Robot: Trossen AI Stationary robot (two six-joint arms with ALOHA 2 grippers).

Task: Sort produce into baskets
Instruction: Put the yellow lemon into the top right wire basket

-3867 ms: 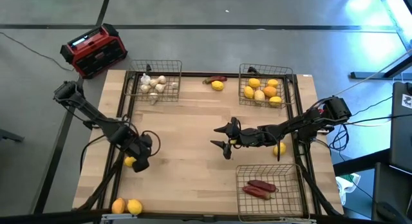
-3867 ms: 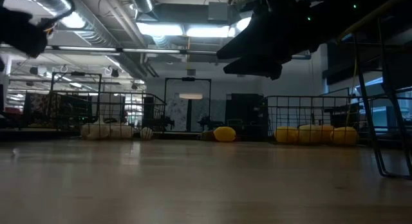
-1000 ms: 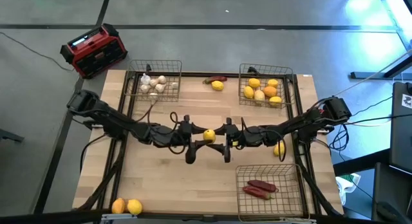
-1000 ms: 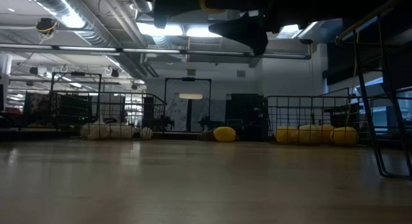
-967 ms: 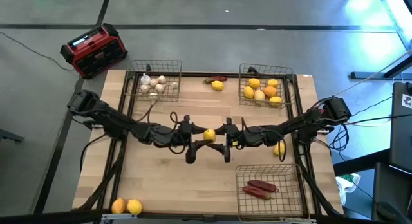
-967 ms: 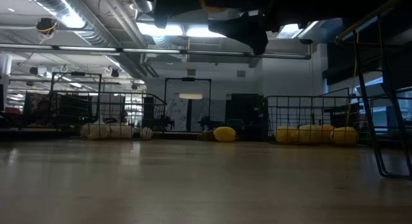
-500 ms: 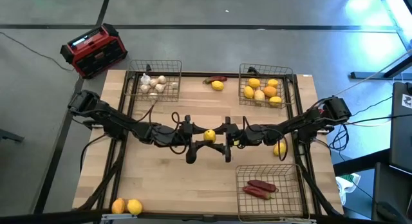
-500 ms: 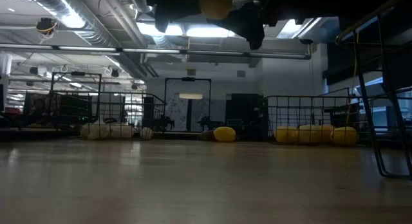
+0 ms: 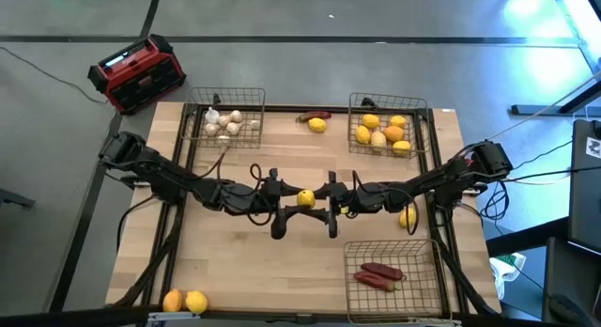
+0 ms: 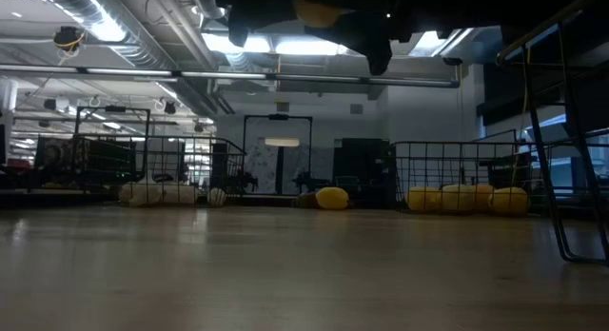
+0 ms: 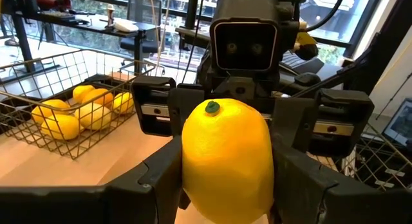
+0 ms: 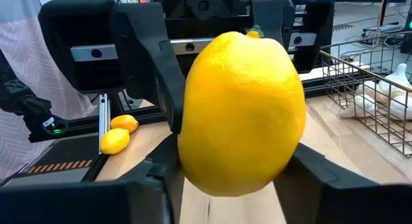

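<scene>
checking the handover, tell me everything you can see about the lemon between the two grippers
The lemon is bright yellow, oval, with dimpled skin and a small green stem nub at one end. It hangs in the air above the middle of the wooden table, not resting on it. The left gripper clamps its sides, and the right gripper, facing it from the other side, has its fingers against the lemon too.
</scene>
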